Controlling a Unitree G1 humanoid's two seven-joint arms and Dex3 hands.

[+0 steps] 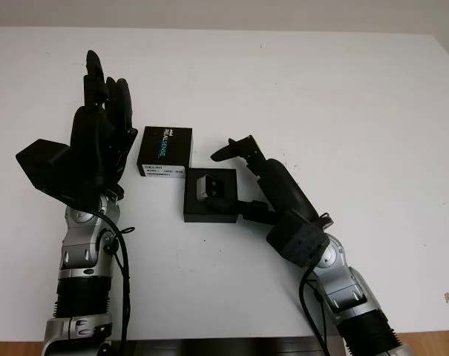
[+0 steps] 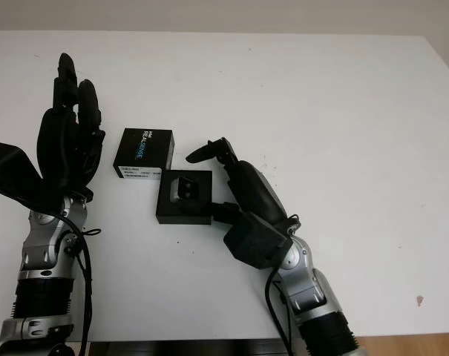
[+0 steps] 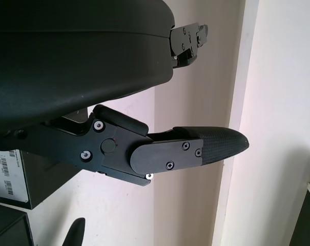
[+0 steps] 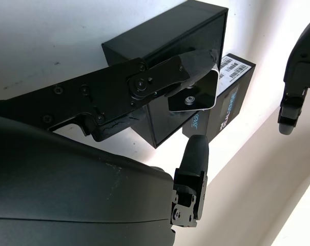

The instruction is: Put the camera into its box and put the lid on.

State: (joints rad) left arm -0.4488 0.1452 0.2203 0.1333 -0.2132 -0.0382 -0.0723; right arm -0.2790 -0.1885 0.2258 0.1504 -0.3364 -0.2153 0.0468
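Camera (image 1: 210,186): small silver-grey block, seated in open black box (image 1: 209,210), centre frame; long axis runs up-frame. Lid (image 1: 165,150): upper left, beside box. Right hand (image 1: 248,172) fingers open against the box; left hand (image 1: 98,133) open.

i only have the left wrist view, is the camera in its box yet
Observer: Yes, the silver camera sits in the open black box.
Operator: lid on?
Observer: No. The RealSense lid lies on the white table, touching the box's far left corner.
Operator: where's the right hand
Observer: The right hand is at the box's right edge, open, one finger reaching over the camera.
Operator: and mine?
Observer: The left hand is open, just left of the lid.
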